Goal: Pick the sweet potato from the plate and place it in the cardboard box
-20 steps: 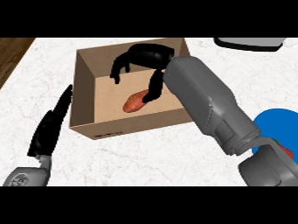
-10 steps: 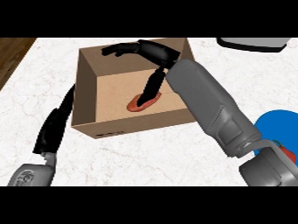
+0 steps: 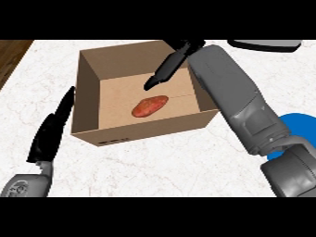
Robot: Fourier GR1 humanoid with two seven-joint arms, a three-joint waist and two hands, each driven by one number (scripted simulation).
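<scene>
Right hand: the right hand (image 3: 168, 69) hangs over the far right part of the box (image 3: 86, 97), fingers straight and pointing down-left into it, holding nothing.
Left hand: the left hand (image 3: 51, 129) is held up with its fingers together, just beside the box's left wall, fingers pointing far; it looks to be resting, or perhaps steadying the box.
Sweet potato: the sweet potato (image 3: 150, 106) lies on the box floor near the middle, apart from the right hand's fingertips.
Why so: judging from this, the sweet potato is already where the task wants it, and the open fingers above fit a release.
Plate: the blue plate (image 3: 309, 132) sits at the right, partly hidden behind the right forearm; nothing shows on its visible part.
Other things: a dark grey object (image 3: 266, 44) lies at the far right edge, cut off by the view; what it is cannot be told.
In the way: the box's far right wall stands close under the right forearm, so pulling out calls for lifting clear of that rim first.
</scene>
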